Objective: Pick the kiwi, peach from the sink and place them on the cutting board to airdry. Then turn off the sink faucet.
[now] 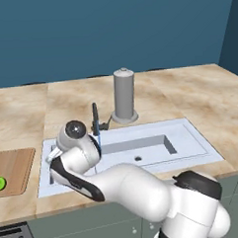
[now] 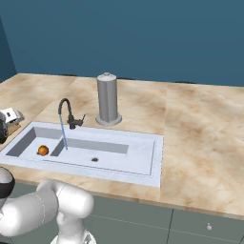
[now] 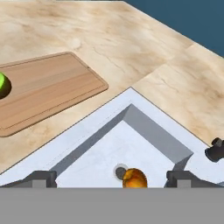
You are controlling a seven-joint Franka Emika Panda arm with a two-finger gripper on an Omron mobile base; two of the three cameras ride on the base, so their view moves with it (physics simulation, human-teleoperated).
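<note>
— Hand view first: what do we have nearest us?
— Our gripper stands with its two tips spread wide and nothing between them. Just past them the peach sits on the floor of the small compartment of the sink, touching the dark drain hole.
— And in the right base view?
— We see the peach in that same left-hand compartment, and a thin blue stream running from the sink faucet down into the basin beside the divider.
— Where is the kiwi?
— We find the kiwi on the cutting board, at the board's near left part in the left base view. The board lies on the counter just left of the sink.
— Farther back?
— We see a tall grey cylinder with a knobbed top standing upright on the counter behind the sink, near the faucet, and a dark blue wall beyond it.
</note>
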